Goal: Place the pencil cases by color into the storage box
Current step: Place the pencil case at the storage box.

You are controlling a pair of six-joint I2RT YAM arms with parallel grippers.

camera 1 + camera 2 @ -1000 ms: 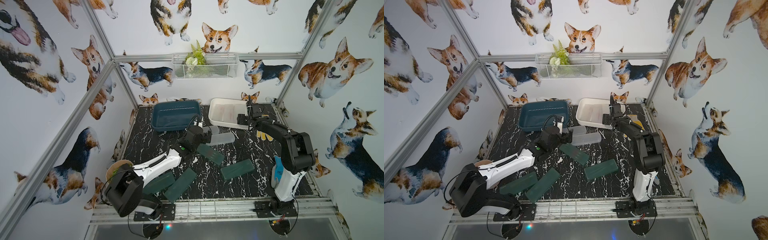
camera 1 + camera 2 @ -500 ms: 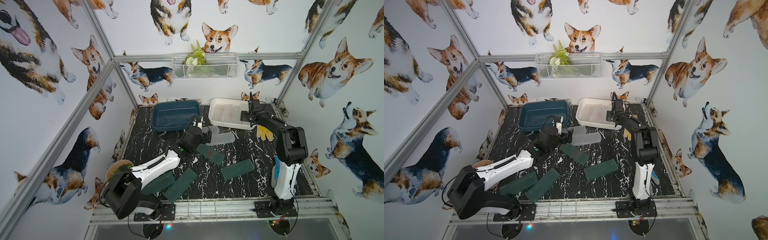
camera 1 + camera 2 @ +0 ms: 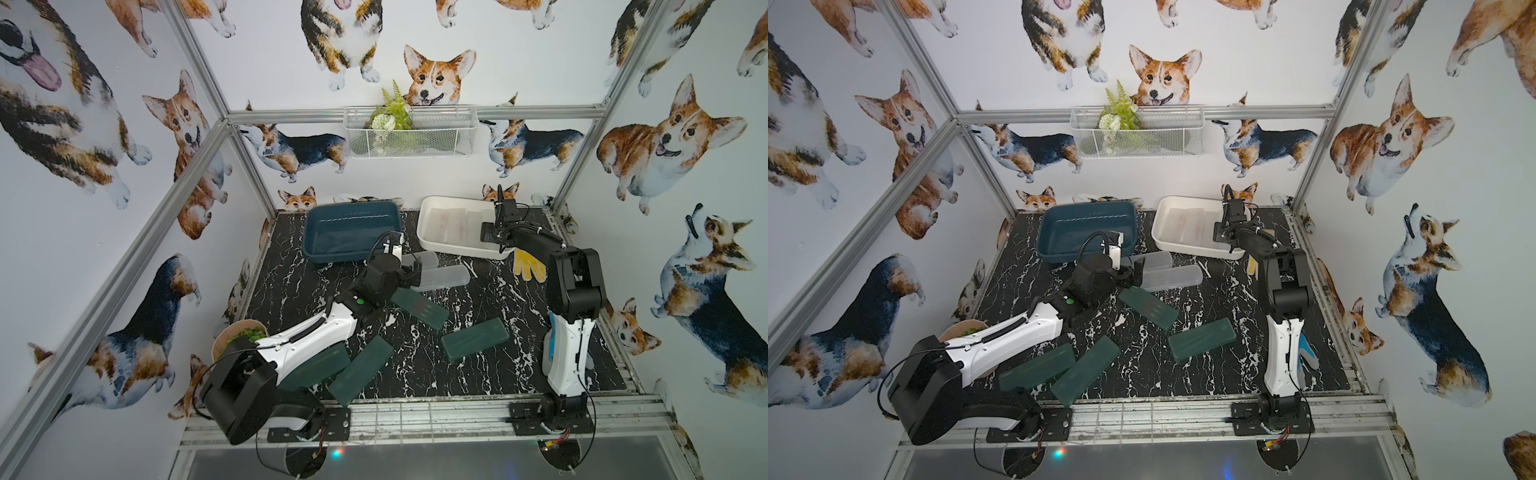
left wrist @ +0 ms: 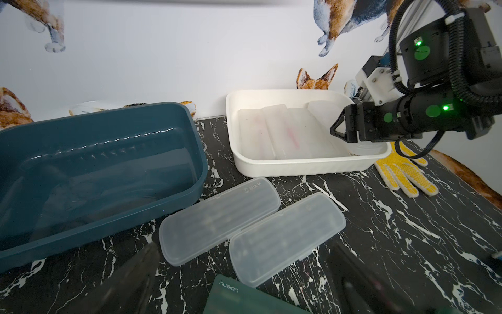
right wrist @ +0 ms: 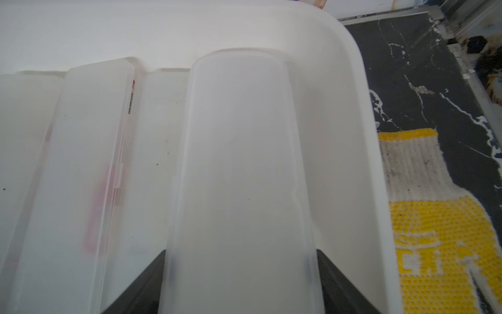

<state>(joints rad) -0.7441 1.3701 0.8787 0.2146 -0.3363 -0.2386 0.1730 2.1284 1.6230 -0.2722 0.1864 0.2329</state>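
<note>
My right gripper (image 5: 240,285) is shut on a frosted white pencil case (image 5: 239,176), held low inside the white storage box (image 3: 453,250) beside three other white cases (image 5: 89,163). Two more frosted cases (image 4: 220,217) (image 4: 288,236) lie side by side on the table, just ahead of my open left gripper (image 4: 241,285). A dark green case (image 4: 244,299) lies under that gripper. In both top views, several green cases (image 3: 473,338) (image 3: 1088,370) lie on the black marble table. The blue storage box (image 3: 316,245) holds no case that I can see.
A yellow glove (image 3: 528,264) lies by the white box's near right corner. A blue-grey glove (image 3: 1308,357) sits behind the right arm's base. A potted plant (image 3: 237,336) stands at the table's left edge. The two boxes stand against the back wall.
The right arm's elbow has swung in towards the table's middle, uncovering the yellow glove. Its gripper stays at the white box. The left arm has drawn back slightly.
</note>
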